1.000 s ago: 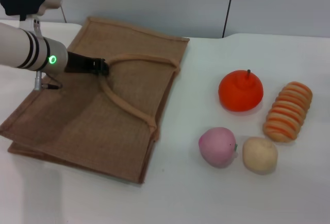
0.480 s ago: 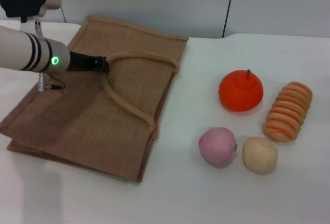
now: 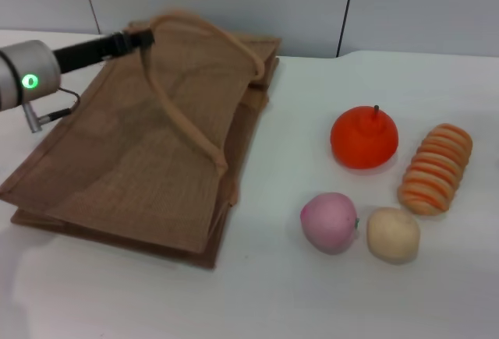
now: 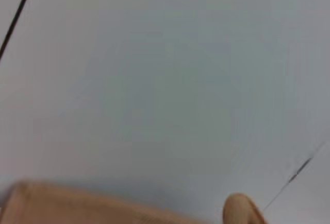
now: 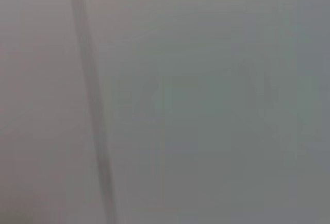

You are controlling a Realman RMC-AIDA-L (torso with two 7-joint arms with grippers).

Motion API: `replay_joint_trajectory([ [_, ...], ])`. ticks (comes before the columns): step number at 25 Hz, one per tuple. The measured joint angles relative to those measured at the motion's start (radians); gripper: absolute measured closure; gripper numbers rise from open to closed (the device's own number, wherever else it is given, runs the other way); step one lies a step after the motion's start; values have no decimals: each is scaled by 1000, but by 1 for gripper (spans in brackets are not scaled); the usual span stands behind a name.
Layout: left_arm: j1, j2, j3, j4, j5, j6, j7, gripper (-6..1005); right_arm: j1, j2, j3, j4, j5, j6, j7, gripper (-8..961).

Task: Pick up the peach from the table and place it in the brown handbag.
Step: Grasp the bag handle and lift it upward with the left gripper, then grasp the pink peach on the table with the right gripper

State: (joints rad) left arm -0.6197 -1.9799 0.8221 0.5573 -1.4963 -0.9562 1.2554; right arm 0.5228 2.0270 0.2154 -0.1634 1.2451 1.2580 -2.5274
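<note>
The peach (image 3: 330, 222) is set on the counter (image 3: 312, 308) toward its near right part, resting free, with a beige ball (image 3: 393, 234) just beside it on the side of the right edge; an orange-red fruit (image 3: 364, 137) and a striped bread-like roll (image 3: 436, 167) are placed farther back. The brown handbag (image 3: 132, 167) is spread over the left half of the counter, well apart from the peach. Its upper handle (image 3: 204, 31) is held raised near the far left corner by the left gripper (image 3: 140, 40), whose jaws are closed on the loop, so the upper panel is lifted and the mouth is turned toward the peach. The peach is thus found to the right of those jaws and nearer the front edge. The right gripper is not seen in any view; since the peach lies on the right side, the right arm is judged the nearer one for the pick.
</note>
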Motion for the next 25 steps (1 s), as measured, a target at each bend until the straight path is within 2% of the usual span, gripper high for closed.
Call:
replay_joint_trajectory([
  [3,36,5,-1,-3,-134,-92,105,877,8,-3,-33,-97,-147,91,107,253],
  [7,59,15,-13,-20,-231,-186,161,877,25,-4,-62,-204,-323,226,183,256],
  [10,65,33,-92,-94,-287,-298,241,879,61,-4,-80,-238,-503,317,189,259],
  [11,65,33,-92,-94,-287,-298,241,880,61,-4,-80,-238,-503,317,189,260],
  [15,59,49,-154,-159,-298,-408,304,881,135,0,-86,-233,-705,331,197,263],
  [21,54,48,-158,-165,-309,-479,326,881,214,4,-87,-187,-829,305,213,268],
  [25,47,46,-153,-166,-305,-499,326,882,251,4,-97,-134,-883,215,234,272],
])
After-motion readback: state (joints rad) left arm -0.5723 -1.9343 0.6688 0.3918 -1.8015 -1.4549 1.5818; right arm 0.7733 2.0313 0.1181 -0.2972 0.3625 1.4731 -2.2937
